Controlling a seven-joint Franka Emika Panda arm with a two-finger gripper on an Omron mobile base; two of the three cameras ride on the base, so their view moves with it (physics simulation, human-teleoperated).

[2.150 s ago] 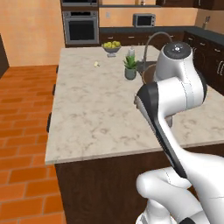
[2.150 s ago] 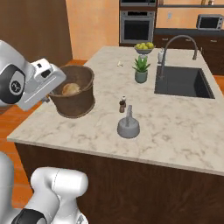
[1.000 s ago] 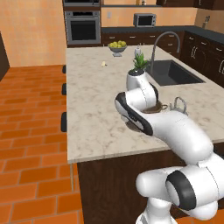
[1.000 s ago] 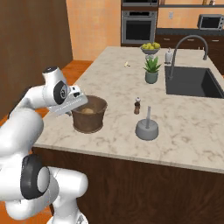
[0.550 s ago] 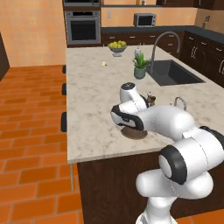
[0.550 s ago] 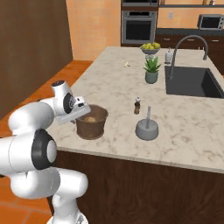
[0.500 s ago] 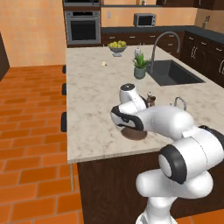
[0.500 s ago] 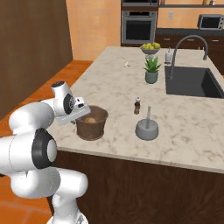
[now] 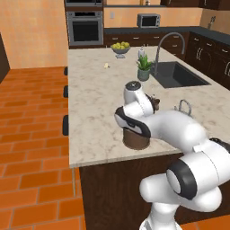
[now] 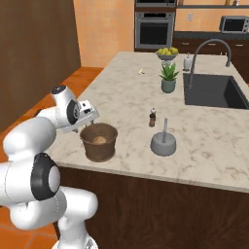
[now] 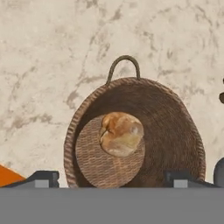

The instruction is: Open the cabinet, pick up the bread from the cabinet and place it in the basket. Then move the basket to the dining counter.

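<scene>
- We are at the dining counter (image 10: 214, 141), a beige speckled stone island with a sink (image 10: 211, 92) and curved faucet (image 10: 206, 51), an oven wall behind it and orange tile floor beside it.
- The basket (image 10: 99, 142) stands upright on this stone top near its front edge, so by our judgement the carrying step looks finished.
- The bread (image 11: 120, 134) lies inside on the basket's woven floor, a little off centre; the thin handle arches past the far rim in the hand view.
- A potted plant (image 10: 168, 77), a bowl of lemons (image 10: 167, 52), a small pepper shaker (image 10: 152, 117) and a grey plunger-like tool (image 10: 163, 141) stand further along the top, well apart from the basket, so it sits on a bare patch.
- Our gripper (image 11: 112, 178) hangs just above the basket's near rim with its fingertips (image 11: 43, 178) spread wide, one to each side of the rim. It holds nothing, and we cannot tell whether a tip touches the wicker.
</scene>
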